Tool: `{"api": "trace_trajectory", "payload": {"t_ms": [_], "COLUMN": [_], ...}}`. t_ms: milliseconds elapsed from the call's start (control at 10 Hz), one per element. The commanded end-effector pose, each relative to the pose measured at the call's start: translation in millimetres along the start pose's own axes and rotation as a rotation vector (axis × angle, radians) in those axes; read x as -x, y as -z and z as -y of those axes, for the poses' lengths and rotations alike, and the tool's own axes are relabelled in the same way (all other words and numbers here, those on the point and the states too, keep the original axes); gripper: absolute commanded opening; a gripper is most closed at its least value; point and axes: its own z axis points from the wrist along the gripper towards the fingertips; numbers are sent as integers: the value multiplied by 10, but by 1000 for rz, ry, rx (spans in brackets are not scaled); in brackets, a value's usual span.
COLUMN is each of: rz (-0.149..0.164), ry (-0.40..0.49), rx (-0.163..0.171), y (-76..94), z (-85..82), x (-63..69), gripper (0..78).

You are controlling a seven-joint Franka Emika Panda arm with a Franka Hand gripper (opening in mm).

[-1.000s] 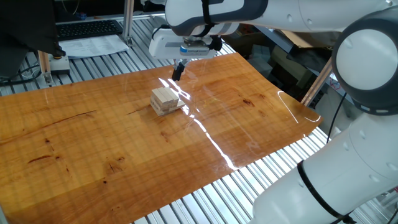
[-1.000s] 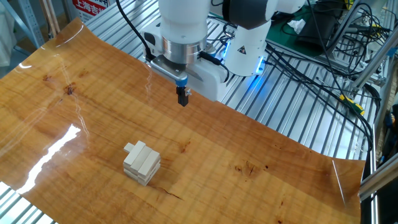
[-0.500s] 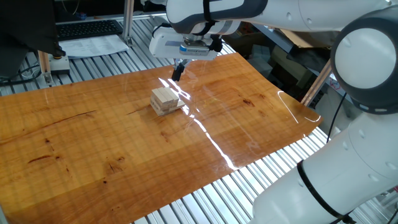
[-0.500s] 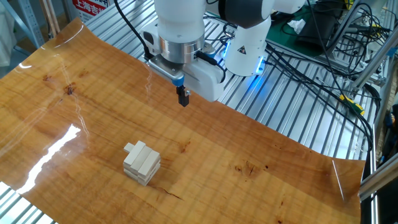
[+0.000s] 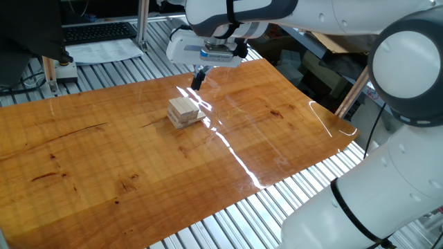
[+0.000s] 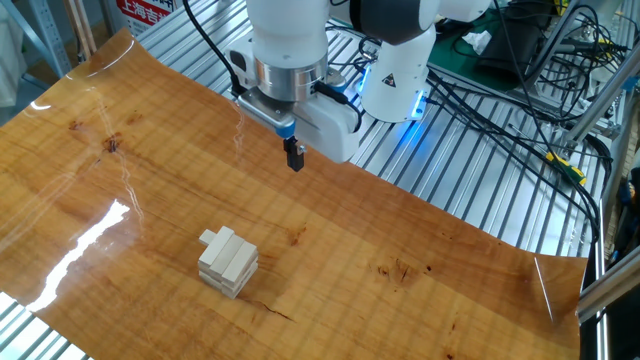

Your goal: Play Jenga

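Here: hand (image 6: 294,160) above table | fingers together | Jenga (image 6: 228,262) apart

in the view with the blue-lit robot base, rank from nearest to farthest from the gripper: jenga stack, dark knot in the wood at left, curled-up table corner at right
1. Jenga stack, below the gripper, mid-table.
2. Dark knot, off to the left.
3. Curled-up corner, far right edge.

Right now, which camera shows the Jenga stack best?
The other fixed view: the Jenga stack shows its crossed layers and one block jutting out. One fixed view shows the stack smaller, beside glare.
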Motion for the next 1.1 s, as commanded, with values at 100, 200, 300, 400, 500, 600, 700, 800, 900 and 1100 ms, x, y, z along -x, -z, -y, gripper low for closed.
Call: {"api": "trace_trajectory", "payload": {"t_ms": [100,200,300,400,500,600,700,800,900,1100], "rz": [-4,-10,-11,-13,-15,-16,-18,-30,-36,-44], "ry": [-12,-28,-33,-41,-48,-52,-60,-77,-80,-82], "rx": [5,16,21,27,36,41,50,67,68,77], "y": [13,13,13,13,12,12,11,8,3,-11], "z": [-1,0,1,2,5,6,9,23,37,83], "x": [6,6,6,6,7,7,8,13,18,32], "gripper": [0,0,0,0,0,0,0,0,0,0]}}
